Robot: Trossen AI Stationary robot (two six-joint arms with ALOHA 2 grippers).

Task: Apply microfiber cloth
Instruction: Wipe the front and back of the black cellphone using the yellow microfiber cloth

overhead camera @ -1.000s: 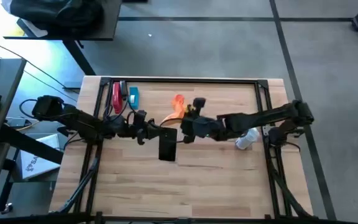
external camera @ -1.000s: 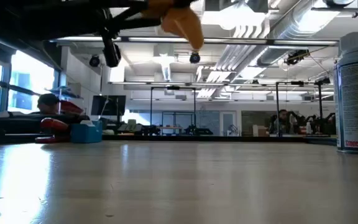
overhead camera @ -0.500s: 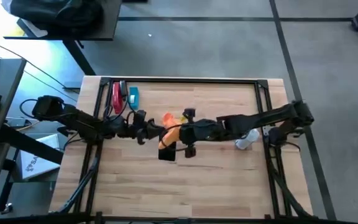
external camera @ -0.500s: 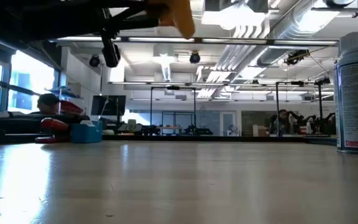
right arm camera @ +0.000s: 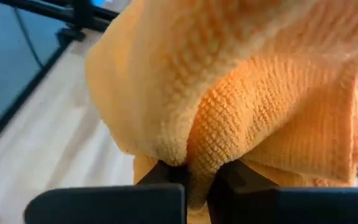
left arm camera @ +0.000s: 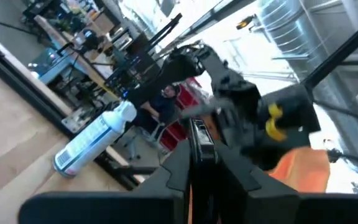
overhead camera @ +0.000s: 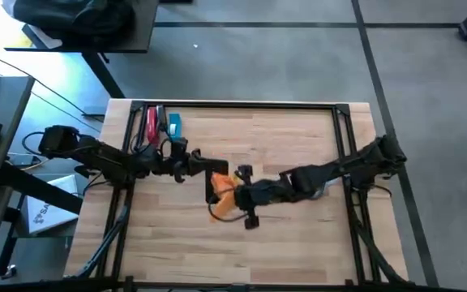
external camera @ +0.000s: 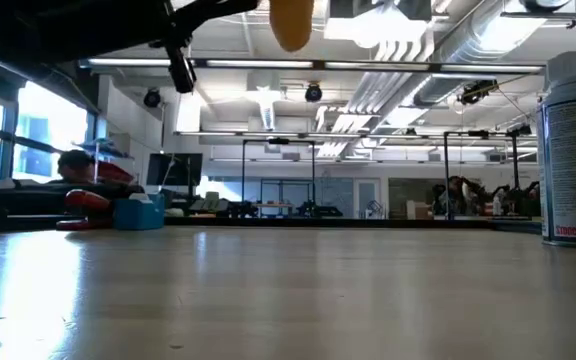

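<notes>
From my seat, starting at the bench's [overhead camera: 298, 251] left edge, I see the left arm reaching in from that side, past the red tool [overhead camera: 152, 126] and the blue item [overhead camera: 173, 123] that lie near the far left corner. The left gripper [overhead camera: 203, 169] sits left of centre, clamped narrow on the thin black phone [overhead camera: 216, 183], which its own wrist view shows edge-on between the fingers [left arm camera: 166, 177]. Right against the phone, on its near side, hangs the microfiber cloth [overhead camera: 224, 199], a bright-orange bunch pinched tight in the right gripper [overhead camera: 237, 197]; the right wrist view shows the fabric [right arm camera: 241, 99] squeezed between the two dark fingers [right arm camera: 160, 171] and billowing out over them. In the low view the cloth [external camera: 291, 20] dangles well above the wood at the top of the picture. Whether the cloth touches the phone's face I cannot tell. Farther right, the right arm stretches across from the right edge, and the white spray bottle [overhead camera: 321, 186] lies on the bench under it, also visible from the left wrist [left arm camera: 95, 138] and standing large at the right of the low view [external camera: 575, 150]. Compared with a second ago, the cloth has come from the far side of the phone toward the near edge, and the right gripper has swung with it.
</notes>
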